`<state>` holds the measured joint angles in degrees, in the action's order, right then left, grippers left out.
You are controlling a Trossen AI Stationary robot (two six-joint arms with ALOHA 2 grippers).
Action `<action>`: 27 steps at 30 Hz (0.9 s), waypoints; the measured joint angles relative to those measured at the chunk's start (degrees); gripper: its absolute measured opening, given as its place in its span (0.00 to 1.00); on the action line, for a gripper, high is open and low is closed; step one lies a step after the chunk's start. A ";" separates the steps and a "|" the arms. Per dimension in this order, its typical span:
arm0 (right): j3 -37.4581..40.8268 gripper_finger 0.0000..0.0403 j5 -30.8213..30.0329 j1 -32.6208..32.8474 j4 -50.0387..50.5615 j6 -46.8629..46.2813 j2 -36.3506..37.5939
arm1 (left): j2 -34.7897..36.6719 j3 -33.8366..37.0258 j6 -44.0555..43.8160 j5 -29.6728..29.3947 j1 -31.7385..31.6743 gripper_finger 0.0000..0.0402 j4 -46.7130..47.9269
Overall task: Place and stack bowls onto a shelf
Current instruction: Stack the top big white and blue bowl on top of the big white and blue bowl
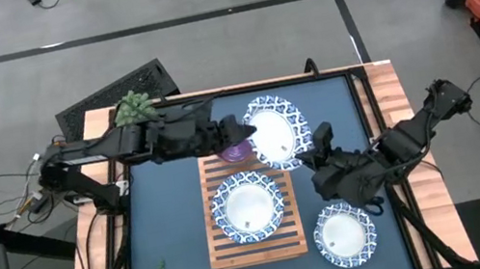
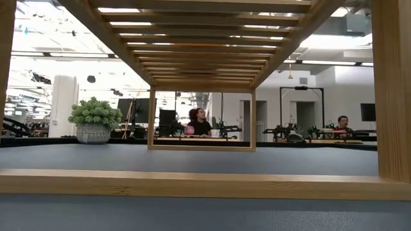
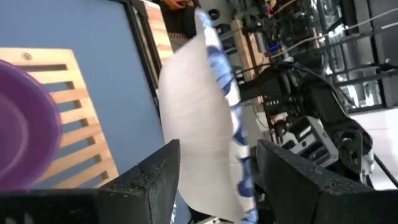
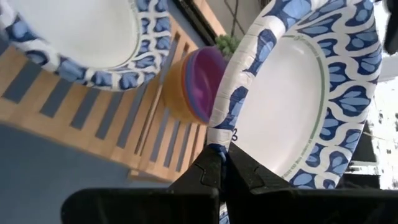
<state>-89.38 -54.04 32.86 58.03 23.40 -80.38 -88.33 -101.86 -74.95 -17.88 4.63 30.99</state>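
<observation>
My right gripper (image 4: pixel 219 163) is pinched shut on the rim of the raised dish (image 4: pixel 292 93), held over the shelf's (image 1: pixel 222 245) far right corner. My left gripper (image 3: pixel 217 168) straddles its opposite edge, jaws part open. I judge it light, thin, flexible; grip the rim only.

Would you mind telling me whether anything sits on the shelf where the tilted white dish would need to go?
Yes. The dish, pinched at its rim by the right hand with the left hand around it, hangs at the shelf's far end, where a purple bowl sits. Another dish fills the middle.
</observation>
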 joint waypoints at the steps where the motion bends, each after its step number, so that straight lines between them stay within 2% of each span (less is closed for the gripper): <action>1: 0.00 0.06 0.02 0.00 -0.70 0.79 0.00 | -0.09 0.00 -0.29 0.10 -0.01 0.49 0.18; 10: 0.00 0.06 0.26 -0.33 -2.19 2.57 -0.59 | -1.01 -0.02 1.83 0.52 -0.53 0.49 -5.64; 17: 0.00 0.06 3.05 -0.76 -1.95 2.60 -0.55 | -1.03 -0.02 1.81 4.79 -1.81 0.49 -4.71; 27: 0.00 0.06 3.10 -0.75 -1.73 2.54 -0.55 | -1.03 -0.02 2.51 5.25 -2.54 0.49 -1.60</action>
<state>-89.38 -50.94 32.11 56.30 25.94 -80.93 -89.36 -101.89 -72.44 -12.63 2.09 29.39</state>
